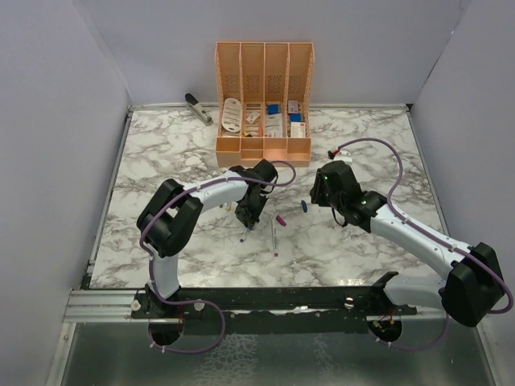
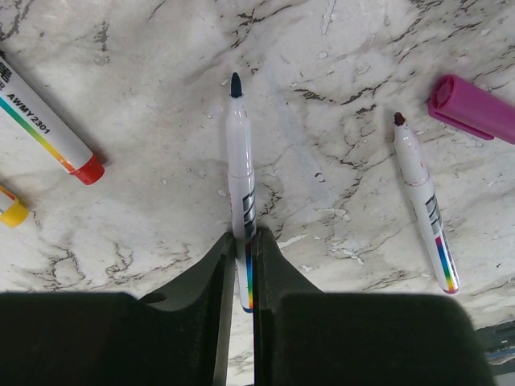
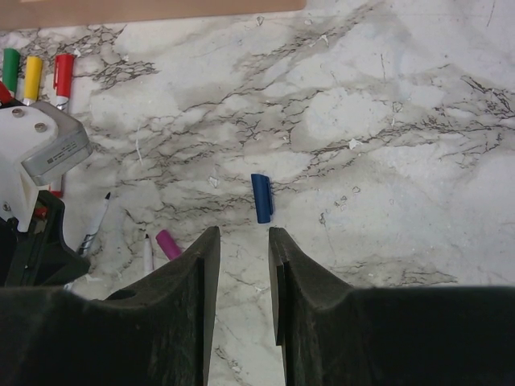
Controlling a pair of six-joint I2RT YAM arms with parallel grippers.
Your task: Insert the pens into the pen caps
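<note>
You're looking about three-fifths done: red, yellow, green pens (image 3: 32, 76) lying capped, left pincer (image 2: 244, 239) clamping the blue-tipped pen (image 2: 238, 153), right pincer (image 3: 242, 235) hanging apart, blue cap (image 3: 261, 198) at its 12 o'clock, purple cap (image 2: 475, 108) waiting.

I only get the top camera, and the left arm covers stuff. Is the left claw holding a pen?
Observer: Yes. The left wrist view shows the left claw pinching a dark-blue-tipped pen near its rainbow-striped end.
Operator: Where's a cap for it?
Observer: The right wrist view shows a blue cap lying just ahead of the right claw, which is open and empty.
Operator: Is any pen done?
Observer: The left wrist view shows a red-capped pen lying to the left of the held one.
</note>
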